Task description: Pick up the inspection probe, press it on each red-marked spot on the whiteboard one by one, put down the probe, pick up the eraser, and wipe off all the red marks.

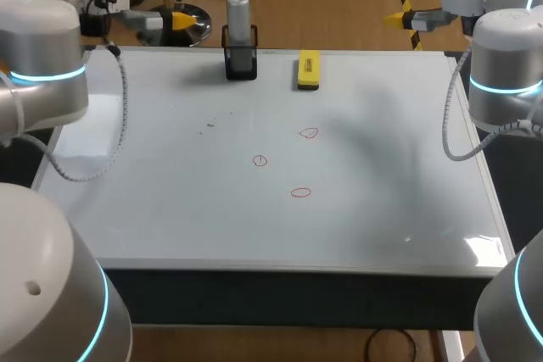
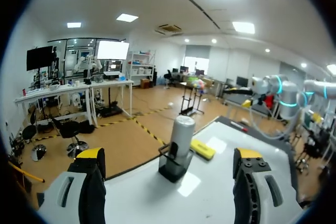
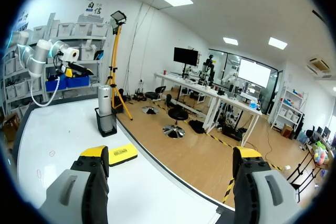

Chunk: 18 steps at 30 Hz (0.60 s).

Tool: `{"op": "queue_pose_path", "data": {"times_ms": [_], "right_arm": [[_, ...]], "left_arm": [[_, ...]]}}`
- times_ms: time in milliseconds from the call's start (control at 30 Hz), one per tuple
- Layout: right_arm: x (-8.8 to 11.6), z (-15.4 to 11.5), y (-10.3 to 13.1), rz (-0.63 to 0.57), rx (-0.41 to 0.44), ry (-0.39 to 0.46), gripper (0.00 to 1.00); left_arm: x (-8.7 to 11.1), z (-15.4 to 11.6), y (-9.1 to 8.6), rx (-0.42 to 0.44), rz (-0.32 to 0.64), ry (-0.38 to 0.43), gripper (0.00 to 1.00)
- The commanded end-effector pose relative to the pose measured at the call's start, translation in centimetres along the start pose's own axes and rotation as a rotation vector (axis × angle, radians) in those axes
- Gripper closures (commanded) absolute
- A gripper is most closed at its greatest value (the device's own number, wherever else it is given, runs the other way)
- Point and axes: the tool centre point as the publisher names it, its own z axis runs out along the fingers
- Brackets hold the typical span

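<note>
Red rings (image 1: 301,192), three thin hand-drawn ovals, lie on the glossy whiteboard (image 1: 170,209) on the near side of the black holder (image 1: 241,61); I judge that a dragged probe could smear them before all are pressed. The inspection probe (image 1: 238,13), a smooth metal cylinder, stands upright in that holder, and an off-centre grip could tip it. The yellow block eraser (image 1: 308,70) lies just right of the holder. The left gripper (image 1: 180,19) hangs behind and left of the holder, the right gripper (image 1: 400,17) well to its right, both spread wide and empty.

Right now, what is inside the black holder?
The silver probe stands upright in the holder, its top sticking out. Its lower end is covered by the holder's walls, so the tip cannot be seen.
</note>
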Motion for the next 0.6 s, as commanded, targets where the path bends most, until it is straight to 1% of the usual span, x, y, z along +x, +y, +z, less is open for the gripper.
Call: {"op": "queue_pose_path", "data": {"times_ms": [33,67,100,133,200,233,300,333,367,400,467,533,600], "right_arm": [[0.0,0.0,0.0,0.0,0.001,0.001,0.0],[0.0,0.0,0.0,0.0,0.001,0.001,0.0],[0.0,0.0,0.0,0.0,0.001,0.001,0.0],[0.0,0.0,0.0,0.0,0.001,0.001,0.0],[0.0,0.0,0.0,0.0,0.001,0.001,0.0],[0.0,0.0,0.0,0.0,0.001,0.001,0.0],[0.0,0.0,0.0,0.0,0.001,0.001,0.0],[0.0,0.0,0.0,0.0,0.001,0.001,0.0],[0.0,0.0,0.0,0.0,0.001,0.001,0.0],[0.0,0.0,0.0,0.0,0.001,0.001,0.0],[0.0,0.0,0.0,0.0,0.001,0.001,0.0],[0.0,0.0,0.0,0.0,0.001,0.001,0.0],[0.0,0.0,0.0,0.0,0.001,0.001,0.0]], "left_arm": [[-2.5,1.5,0.3,0.056,0.057,0.224,0.0],[-2.6,1.8,0.2,0.072,0.061,0.251,0.0],[-2.7,2.1,0.2,0.098,0.051,0.318,0.0],[-2.7,2.5,0.1,0.092,0.064,0.329,0.0],[-2.6,3.4,0.1,0.098,0.086,0.402,0.0],[-2.7,3.8,0.1,0.101,0.095,0.412,0.0],[-2.3,4.7,-0.2,0.132,0.112,0.484,0.0],[-2.2,5.1,-0.2,0.14,0.127,0.485,0.0],[-2.1,5.5,-0.2,0.154,0.131,0.529,0.0],[-1.9,5.9,-0.2,0.169,0.139,0.543,0.0],[-1.5,6.7,-0.1,0.171,0.171,0.555,0.0],[-1.1,7.4,0.0,0.196,0.179,0.587,0.0],[-0.7,8.0,0.1,0.204,0.181,0.605,0.0]]}}
